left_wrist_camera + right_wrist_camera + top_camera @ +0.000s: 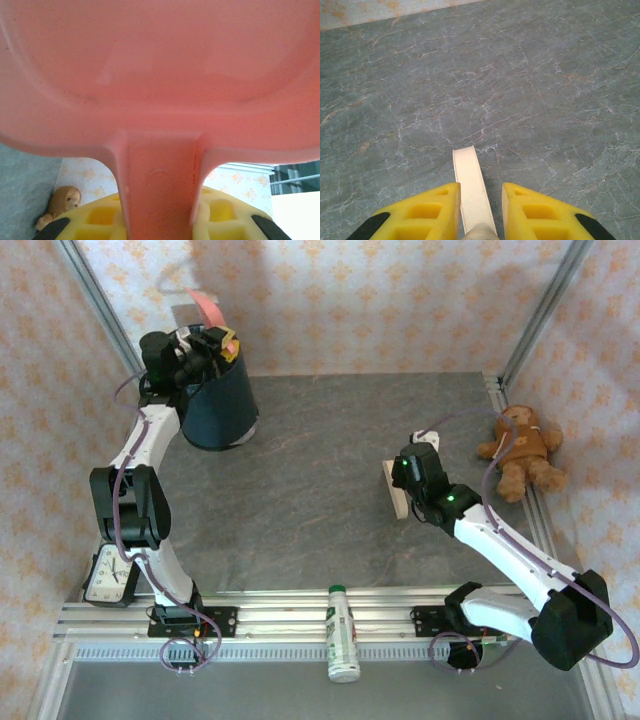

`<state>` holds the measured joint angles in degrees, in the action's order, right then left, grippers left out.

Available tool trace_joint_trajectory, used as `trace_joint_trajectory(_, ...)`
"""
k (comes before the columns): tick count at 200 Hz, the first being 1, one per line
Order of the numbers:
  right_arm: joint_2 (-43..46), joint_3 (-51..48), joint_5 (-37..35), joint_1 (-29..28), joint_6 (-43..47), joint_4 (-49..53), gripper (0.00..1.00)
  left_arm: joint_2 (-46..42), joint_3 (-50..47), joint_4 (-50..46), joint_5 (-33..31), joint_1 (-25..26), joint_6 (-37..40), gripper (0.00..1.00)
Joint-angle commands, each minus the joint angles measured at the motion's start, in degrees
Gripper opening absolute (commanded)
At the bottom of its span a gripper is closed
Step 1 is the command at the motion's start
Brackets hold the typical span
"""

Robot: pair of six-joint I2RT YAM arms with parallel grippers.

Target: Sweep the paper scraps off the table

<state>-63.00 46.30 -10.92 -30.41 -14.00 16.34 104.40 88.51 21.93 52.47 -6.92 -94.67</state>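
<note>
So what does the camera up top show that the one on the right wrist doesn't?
From above: the left hand holding a pink dustpan at a dark blue bin, plus a teddy bear, a clock and a bottle lying across the near rails.

From the right wrist: a close look at yellow fingers on either side of a pale tool, and the fine veins in the table.

Both: the grey table and the right hand gripping that pale tool.

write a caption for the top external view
Left gripper holds the pink dustpan tilted over the dark blue bin; right gripper holds a cream brush near the middle of the table
</note>
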Motion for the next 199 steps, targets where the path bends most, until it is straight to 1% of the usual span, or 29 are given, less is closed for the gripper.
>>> trace_joint_trajectory(1,-0.3,0.9,-0.7,0.3,-1.0,-0.6,0.0,-2.6,-1.6,9.2,-0.2,-0.5,-5.2,0.0)
trace_joint_trajectory(40,-0.4,0.9,-0.7,0.3,-1.0,-0.6,0.0,-2.3,-4.4,18.5,-1.5,-0.5,-13.5,0.0)
trace_joint_trajectory(86,-0.6,0.9,-0.6,0.3,-1.2,-0.8,0.0,-1.7,-6.3,26.0,-2.4,-0.5,-20.6,0.0)
trace_joint_trajectory(104,-0.6,0.9,-0.5,0.2,-1.2,-0.8,0.0,-1.5,-6.9,27.8,-2.6,-0.5,-21.9,0.0)
trace_joint_trajectory(164,-0.4,1.0,-0.6,0.3,-1.5,-0.7,0.0,-2.3,-6.3,25.5,-1.1,-0.5,-19.0,0.0)
trace_joint_trajectory(183,-0.1,0.9,-0.6,0.3,-1.7,-0.9,0.0,-3.9,-5.5,19.9,-0.3,-0.5,-13.0,0.0)
trace_joint_trajectory(199,0.0,0.8,-0.6,0.3,-1.8,-0.9,0.0,-6.3,-5.2,10.6,-0.3,-0.5,-5.2,0.0)
